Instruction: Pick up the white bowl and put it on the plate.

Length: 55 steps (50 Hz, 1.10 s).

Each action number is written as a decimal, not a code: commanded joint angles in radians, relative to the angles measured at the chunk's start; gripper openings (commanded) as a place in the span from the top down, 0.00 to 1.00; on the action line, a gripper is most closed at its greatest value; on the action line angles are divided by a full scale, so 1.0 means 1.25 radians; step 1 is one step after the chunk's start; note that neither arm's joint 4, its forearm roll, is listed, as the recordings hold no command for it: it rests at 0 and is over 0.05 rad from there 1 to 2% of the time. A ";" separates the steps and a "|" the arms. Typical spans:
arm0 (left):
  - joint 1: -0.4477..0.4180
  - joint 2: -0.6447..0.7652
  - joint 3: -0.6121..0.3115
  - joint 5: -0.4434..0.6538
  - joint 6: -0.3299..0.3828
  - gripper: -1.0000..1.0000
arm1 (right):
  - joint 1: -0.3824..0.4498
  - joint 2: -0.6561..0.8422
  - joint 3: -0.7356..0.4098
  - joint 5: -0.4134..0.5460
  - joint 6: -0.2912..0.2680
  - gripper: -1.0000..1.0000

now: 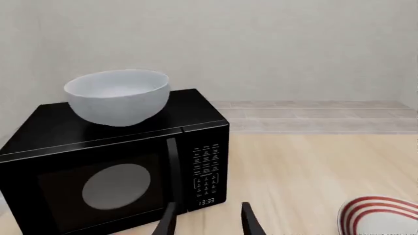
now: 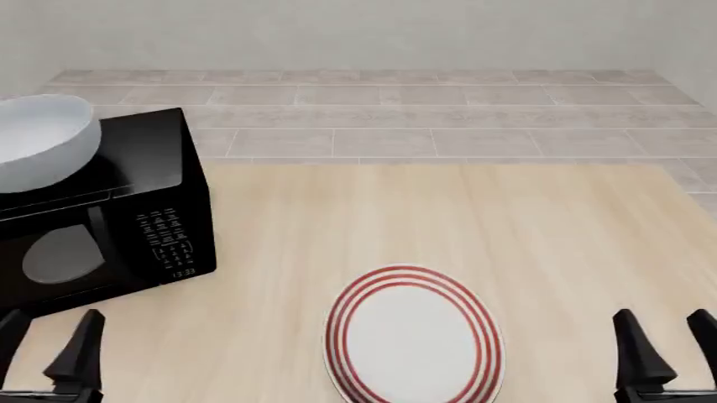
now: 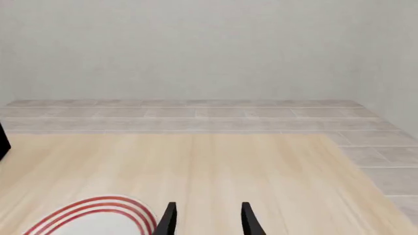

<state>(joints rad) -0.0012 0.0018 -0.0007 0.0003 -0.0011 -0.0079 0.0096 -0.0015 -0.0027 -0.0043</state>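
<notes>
Far left of the front view: white bowl atop black microwave, left claw released below; plate lower centre on worktop; right claw released at lower right. Clock digits readable in both front and left wrist views

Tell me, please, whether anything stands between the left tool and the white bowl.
The microwave does. The white bowl sits on top of the microwave, above and beyond the open left tool; the tool must rise past the microwave's front.
</notes>
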 commanded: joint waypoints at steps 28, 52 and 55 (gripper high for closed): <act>-0.006 0.000 0.000 0.003 0.019 0.00 | 0.006 0.000 -0.001 -0.003 0.003 0.00; 0.047 0.195 -0.192 0.039 0.237 0.00 | 0.006 0.000 -0.001 -0.003 0.003 0.00; 0.033 0.208 -0.223 0.064 0.264 0.00 | 0.006 0.000 -0.001 -0.003 0.003 0.00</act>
<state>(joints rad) 0.0475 0.1937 -0.1982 0.0424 0.2361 0.0017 0.0102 -0.0023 -0.0080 0.0010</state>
